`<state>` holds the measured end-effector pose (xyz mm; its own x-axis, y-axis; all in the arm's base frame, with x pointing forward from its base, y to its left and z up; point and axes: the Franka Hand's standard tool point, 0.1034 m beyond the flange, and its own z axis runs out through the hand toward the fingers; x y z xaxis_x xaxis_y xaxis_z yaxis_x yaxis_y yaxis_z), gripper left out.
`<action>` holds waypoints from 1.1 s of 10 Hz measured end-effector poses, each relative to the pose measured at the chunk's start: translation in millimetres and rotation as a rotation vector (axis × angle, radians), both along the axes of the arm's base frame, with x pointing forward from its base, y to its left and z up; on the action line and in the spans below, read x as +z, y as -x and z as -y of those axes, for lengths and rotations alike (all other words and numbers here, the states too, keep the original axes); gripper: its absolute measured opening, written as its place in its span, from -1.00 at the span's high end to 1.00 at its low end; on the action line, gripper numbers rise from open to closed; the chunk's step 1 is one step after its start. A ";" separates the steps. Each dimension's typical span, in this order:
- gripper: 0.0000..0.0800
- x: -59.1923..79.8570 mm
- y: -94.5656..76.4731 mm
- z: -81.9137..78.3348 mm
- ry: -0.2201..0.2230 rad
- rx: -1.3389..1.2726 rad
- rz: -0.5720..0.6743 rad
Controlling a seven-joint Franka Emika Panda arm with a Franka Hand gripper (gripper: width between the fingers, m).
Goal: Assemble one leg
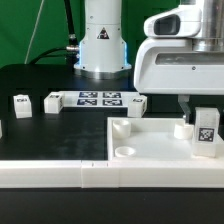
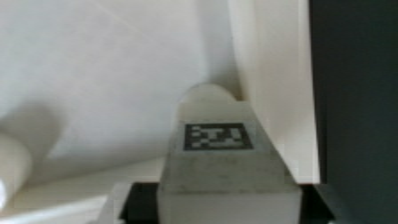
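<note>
My gripper [image 1: 199, 113] is shut on a leg [image 1: 206, 131], a chunky white post with a black-and-white tag facing the camera. It holds the leg upright at the corner of the large white square panel [image 1: 150, 140] on the exterior view's right. In the wrist view the leg [image 2: 217, 150] runs out from between my dark fingers [image 2: 144, 203], its tip at the panel's raised edge [image 2: 267, 70]. Whether the tip sits in a socket is hidden. Three more legs lie on the black table: two at the left [image 1: 22, 103], [image 1: 52, 101] and one behind the panel [image 1: 137, 104].
The marker board [image 1: 98, 98] lies at the back centre, in front of the robot base [image 1: 104, 50]. A round socket [image 1: 125, 151] shows at the panel's near left corner. A long white rail [image 1: 90, 176] runs along the table's front edge.
</note>
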<state>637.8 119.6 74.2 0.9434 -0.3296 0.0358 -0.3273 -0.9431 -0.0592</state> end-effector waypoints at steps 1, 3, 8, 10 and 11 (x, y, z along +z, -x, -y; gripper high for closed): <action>0.27 -0.3 0.1 0.5 -0.014 -0.162 -0.007; 0.27 -1.0 0.0 1.3 -0.037 -0.427 -0.011; 0.27 -1.1 1.4 0.4 -0.073 -0.999 -0.036; 0.27 -0.7 1.3 1.8 -0.088 -1.204 -0.048; 0.27 -0.9 1.3 2.2 -0.099 -1.252 -0.057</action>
<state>636.6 117.4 73.2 -0.0184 -0.9973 -0.0706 -0.9974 0.0233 -0.0683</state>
